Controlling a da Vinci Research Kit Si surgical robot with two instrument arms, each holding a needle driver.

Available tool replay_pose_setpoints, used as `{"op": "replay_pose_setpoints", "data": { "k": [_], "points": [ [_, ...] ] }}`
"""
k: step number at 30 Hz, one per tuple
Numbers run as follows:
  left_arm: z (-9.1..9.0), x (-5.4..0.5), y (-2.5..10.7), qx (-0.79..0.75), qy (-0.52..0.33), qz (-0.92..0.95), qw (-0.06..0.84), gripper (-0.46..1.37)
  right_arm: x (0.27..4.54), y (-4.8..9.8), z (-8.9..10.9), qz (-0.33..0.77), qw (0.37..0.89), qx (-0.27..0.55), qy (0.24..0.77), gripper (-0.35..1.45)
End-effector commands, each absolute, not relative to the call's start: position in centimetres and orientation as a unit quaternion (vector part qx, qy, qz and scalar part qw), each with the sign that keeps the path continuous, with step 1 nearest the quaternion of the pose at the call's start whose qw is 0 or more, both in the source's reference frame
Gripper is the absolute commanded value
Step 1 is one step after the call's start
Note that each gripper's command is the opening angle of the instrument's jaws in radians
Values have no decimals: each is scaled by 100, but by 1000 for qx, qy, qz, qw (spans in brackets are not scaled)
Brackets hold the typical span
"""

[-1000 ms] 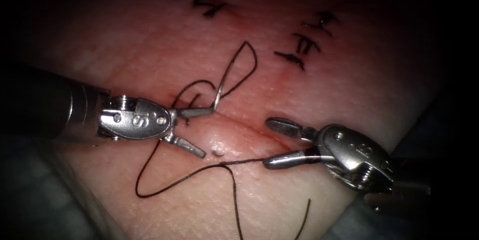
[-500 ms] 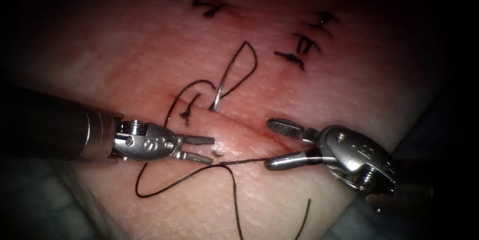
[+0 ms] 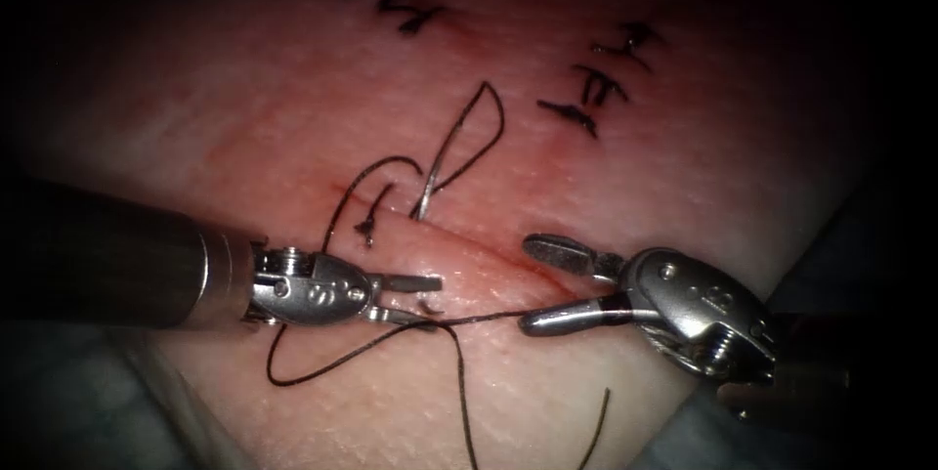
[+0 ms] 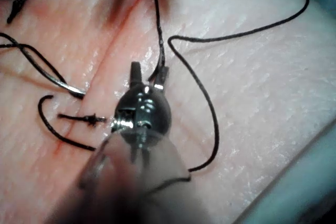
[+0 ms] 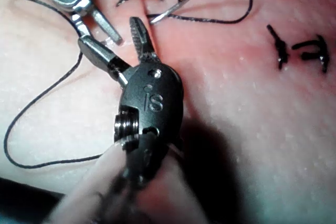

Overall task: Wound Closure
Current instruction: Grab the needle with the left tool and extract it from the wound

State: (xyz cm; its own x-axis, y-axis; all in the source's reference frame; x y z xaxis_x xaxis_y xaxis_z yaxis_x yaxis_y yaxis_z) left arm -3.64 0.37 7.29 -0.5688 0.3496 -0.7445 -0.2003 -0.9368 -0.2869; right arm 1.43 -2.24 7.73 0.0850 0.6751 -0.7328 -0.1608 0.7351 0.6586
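Observation:
The curved needle (image 3: 427, 194) stands with its tail end up from the tissue (image 3: 244, 108) near the left end of the cut (image 3: 489, 247) and its point poking out on the near side, free of both tools; it also appears in the wrist views (image 4: 67, 85) (image 5: 167, 13). Black thread (image 3: 322, 364) loops from its tail and trails across the near tissue. My left tool (image 3: 428, 299) lies below the needle's tail, its jaws slightly open and empty, the lower one beside the thread (image 4: 157, 35). My right tool (image 3: 528, 282) sits at the cut's right end, jaws wide open, holding nothing; the thread runs up to its lower jaw.
A tied knot with short ends (image 3: 367, 228) sits on the cut left of the needle. Several finished dark stitches (image 3: 596, 79) (image 3: 391, 1) lie on the far tissue. A loose thread end (image 3: 594, 431) trails toward the tissue's near edge.
My left tool has left the needle's tail, moved down and right toward the thread, and narrowed its jaws. The needle stays standing in the tissue. My right tool has barely moved.

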Motion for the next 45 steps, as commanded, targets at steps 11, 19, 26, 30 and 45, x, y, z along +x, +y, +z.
{"op": "replay_pose_setpoints", "data": {
  "k": [11,19,26,30,45],
  "points": [
    [743,-368,37,-436,-91,880,168,3,144,-227,772,295,705,212,608,82],
    [740,-367,34,-433,-166,861,208,-35,144,-229,770,295,705,212,609,80],
    [719,-364,32,-421,-235,838,257,-35,143,-229,769,295,705,212,608,76],
    [703,-362,34,-437,-264,813,280,-35,143,-228,770,296,706,212,608,74],
    [649,-348,66,-480,-456,614,430,-35,146,-251,799,276,724,208,596,66]
  ]
}}
